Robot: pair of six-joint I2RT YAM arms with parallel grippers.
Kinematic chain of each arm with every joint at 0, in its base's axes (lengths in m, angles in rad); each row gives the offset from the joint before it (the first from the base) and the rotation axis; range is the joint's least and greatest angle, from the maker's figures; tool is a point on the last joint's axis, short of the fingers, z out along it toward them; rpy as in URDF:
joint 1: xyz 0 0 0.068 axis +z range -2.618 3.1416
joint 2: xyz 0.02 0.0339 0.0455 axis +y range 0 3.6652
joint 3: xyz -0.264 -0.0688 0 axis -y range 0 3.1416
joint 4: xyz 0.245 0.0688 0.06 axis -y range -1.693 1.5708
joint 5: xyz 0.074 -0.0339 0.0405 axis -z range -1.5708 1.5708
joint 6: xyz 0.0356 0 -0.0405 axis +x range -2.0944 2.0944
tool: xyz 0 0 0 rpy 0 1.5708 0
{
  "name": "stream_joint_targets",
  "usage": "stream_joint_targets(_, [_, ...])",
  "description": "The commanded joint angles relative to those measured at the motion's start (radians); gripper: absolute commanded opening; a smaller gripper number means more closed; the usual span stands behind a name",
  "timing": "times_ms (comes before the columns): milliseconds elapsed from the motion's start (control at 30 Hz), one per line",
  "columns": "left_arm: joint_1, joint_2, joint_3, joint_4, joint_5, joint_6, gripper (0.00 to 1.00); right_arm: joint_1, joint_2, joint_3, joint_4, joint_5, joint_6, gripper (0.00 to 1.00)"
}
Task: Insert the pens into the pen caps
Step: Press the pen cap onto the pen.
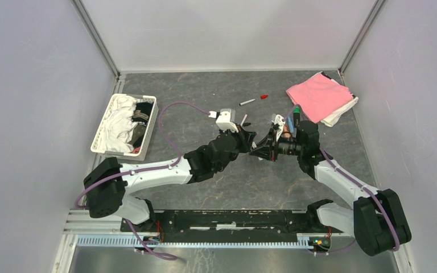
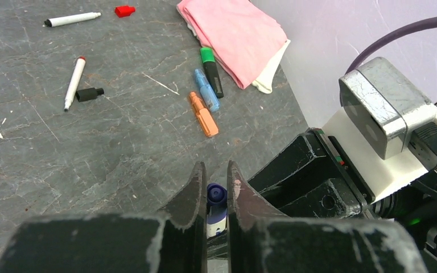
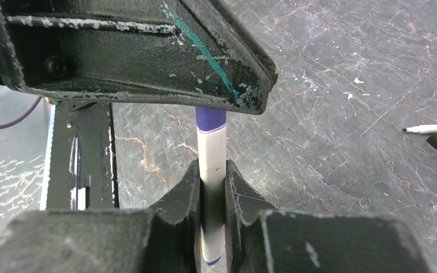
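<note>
Your top external camera looks down from above and behind the arm bases, far enough back to take in the whole grey table (image 1: 250, 183) and the pink cloth (image 1: 317, 94) at its far right. Your left wrist camera sits low behind the left gripper (image 2: 216, 170), facing across the table to that same cloth. Your right wrist camera looks down past the right gripper (image 3: 211, 170), very near, sharing with the left view the white pen (image 3: 211, 151) and blue-purple cap (image 3: 211, 116) held between both grippers.

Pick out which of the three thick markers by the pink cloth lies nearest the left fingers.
The orange marker: it lies nearest the left fingers, with the blue marker just beyond it and the black-and-green marker farthest, beside the pink cloth.
</note>
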Motion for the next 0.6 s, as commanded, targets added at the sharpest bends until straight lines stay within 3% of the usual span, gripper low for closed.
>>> stream_joint_targets(0, [-0.087, 0.049, -0.021, -0.020, 0.156, -0.094, 0.02, 0.007, 0.004, 0.066, 0.276, 0.044, 0.091, 0.00])
stream_joint_targets(100, [-0.096, 0.042, -0.072, 0.023, 0.169, -0.080, 0.02, 0.002, 0.029, 0.073, 0.458, 0.003, 0.215, 0.00])
stream_joint_targets(200, [-0.099, 0.041, -0.156, 0.176, 0.259, -0.042, 0.02, -0.010, 0.102, 0.035, 0.930, -0.063, 0.575, 0.00])
stream_joint_targets(267, [-0.100, 0.048, -0.183, 0.228, 0.347, -0.023, 0.02, -0.015, 0.145, 0.052, 1.091, -0.092, 0.689, 0.00])
stream_joint_targets(300, [-0.100, 0.055, -0.174, 0.204, 0.378, -0.013, 0.02, -0.020, 0.130, 0.058, 1.056, -0.078, 0.650, 0.00])
stream_joint_targets(367, [-0.099, 0.063, -0.155, 0.114, 0.411, -0.007, 0.02, -0.019, 0.059, 0.115, 0.636, 0.000, 0.323, 0.00])
stream_joint_targets(400, [-0.100, 0.063, -0.152, 0.075, 0.413, -0.006, 0.02, -0.018, 0.049, 0.143, 0.531, 0.018, 0.262, 0.00])
stream_joint_targets(567, [-0.100, 0.087, -0.108, -0.134, 0.475, 0.034, 0.02, -0.027, 0.048, 0.243, 0.257, 0.109, 0.046, 0.00])
